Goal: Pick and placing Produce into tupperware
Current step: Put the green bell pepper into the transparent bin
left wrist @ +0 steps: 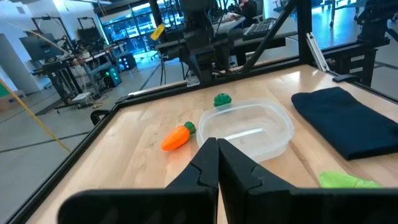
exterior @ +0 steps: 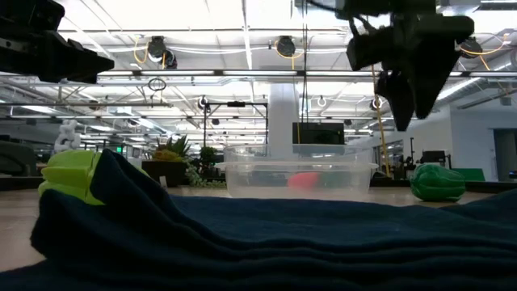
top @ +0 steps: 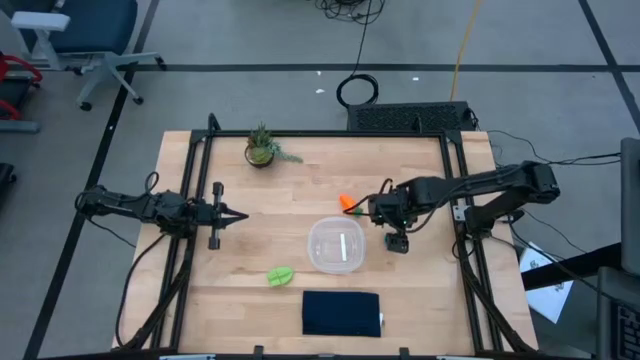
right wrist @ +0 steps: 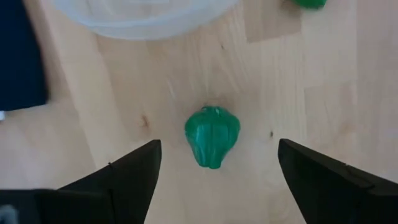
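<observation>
While the dark navy pad (top: 341, 313) lies flat along the desk's (top: 230, 280) front edge, the plump light-green lobed piece (top: 280, 276) rests on the bare wood just behind it and toward the left, clear of both arms. Next back, near the desk's middle, sits the clear tupperware (top: 336, 245), a shallow rounded-square container with nothing of the produce inside it. Just beside its right wall the right gripper (right wrist: 217, 163) hangs above the desk with its two dark fingers (right wrist: 127, 171) spread wide, and the dark green rounded lump (right wrist: 212, 135) lies on the wood between them, touched by neither; in the low view that lump stands on the desk to the right of the container with the gripper above it. Level with the tupperware, but well apart at the desk's left edge, the left gripper (top: 235, 216) waits with its fingers pressed together on nothing, pointing toward the middle. Behind the tupperware, toward its back right corner, the orange carrot (top: 349, 204) with its green tip lies on its side close to the right arm. Farthest back, near the rear edge and left of centre, a small potted spiky plant (top: 261, 147) stands upright.
</observation>
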Controlling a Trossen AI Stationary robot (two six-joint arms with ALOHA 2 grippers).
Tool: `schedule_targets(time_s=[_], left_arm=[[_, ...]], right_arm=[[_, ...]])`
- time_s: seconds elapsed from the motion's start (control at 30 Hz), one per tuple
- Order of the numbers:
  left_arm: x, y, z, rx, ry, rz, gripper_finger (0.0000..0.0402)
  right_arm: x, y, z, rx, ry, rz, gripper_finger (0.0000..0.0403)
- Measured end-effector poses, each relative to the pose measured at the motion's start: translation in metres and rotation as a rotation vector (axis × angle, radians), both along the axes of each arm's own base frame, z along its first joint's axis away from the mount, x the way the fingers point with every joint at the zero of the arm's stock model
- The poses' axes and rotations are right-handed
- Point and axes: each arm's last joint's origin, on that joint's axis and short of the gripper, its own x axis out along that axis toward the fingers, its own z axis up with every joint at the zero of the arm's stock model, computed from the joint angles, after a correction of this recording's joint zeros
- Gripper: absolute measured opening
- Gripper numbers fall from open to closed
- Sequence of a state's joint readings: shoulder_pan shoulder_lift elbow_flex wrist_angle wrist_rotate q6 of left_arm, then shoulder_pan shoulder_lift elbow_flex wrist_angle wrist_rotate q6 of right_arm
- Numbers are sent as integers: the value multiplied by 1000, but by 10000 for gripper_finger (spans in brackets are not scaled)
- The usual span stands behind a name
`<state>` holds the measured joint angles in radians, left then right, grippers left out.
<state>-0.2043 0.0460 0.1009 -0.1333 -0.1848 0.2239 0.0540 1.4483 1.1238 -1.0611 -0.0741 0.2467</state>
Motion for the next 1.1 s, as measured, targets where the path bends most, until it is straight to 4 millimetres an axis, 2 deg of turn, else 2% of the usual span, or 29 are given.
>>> schedule_targets(time_s=[0.13, 0.3, 0.47, 1.1], left_arm=[[0, 0, 0, -1, 0, 0, 1], [0, 0, 0, 2, -1, 0, 1], [0, 0, 0, 6, -2, -1, 1], [0, 0, 0, 7, -1, 0, 1]], right_arm=[[-7, 0, -16, 1, 37, -21, 316], [-12, 1, -31, 67, -18, -52, 316], [-21, 1, -42, 69, -10, -75, 316], [-28, 0, -79, 78, -109, -74, 316]])
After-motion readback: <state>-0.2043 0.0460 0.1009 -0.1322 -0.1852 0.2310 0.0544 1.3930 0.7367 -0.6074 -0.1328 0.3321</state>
